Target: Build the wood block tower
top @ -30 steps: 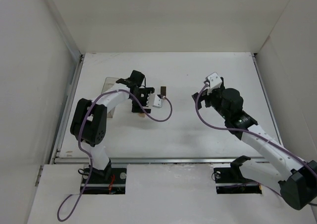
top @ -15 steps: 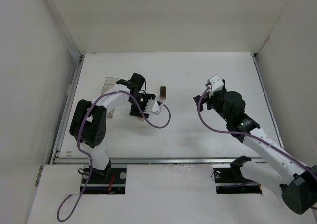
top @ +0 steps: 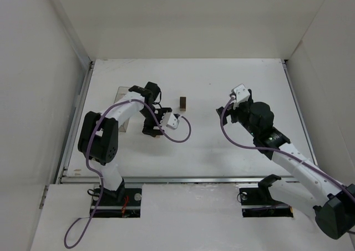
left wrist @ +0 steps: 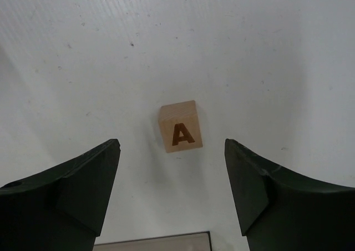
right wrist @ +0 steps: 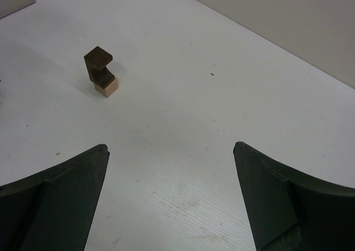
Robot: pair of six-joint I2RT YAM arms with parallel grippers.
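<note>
**blockhead_77:** Over on the white table (top: pixel 244 79), what should be watched for with this grab?

**yam_fan:** The left gripper (left wrist: pixel 171 162) is held wide open with nothing gripped, and the lettered block (left wrist: pixel 178 126) is framed between the fingers, mid-frame. The cube is seen slightly skewed, so the wrist should probably be twisted a touch so that flat faces get pinched. The right gripper (right wrist: pixel 170 148) is spread fully too, empty.

**blockhead_77:** And the tower (right wrist: pixel 100 71)?

**yam_fan:** It's found upper left in the right wrist view. It's stood upright, long axis vertical, with a dark C-shaped block on top of a light cube. The block's A is faced up, its top pointed at the frame's top. No long axis there, it's a cube.
</note>
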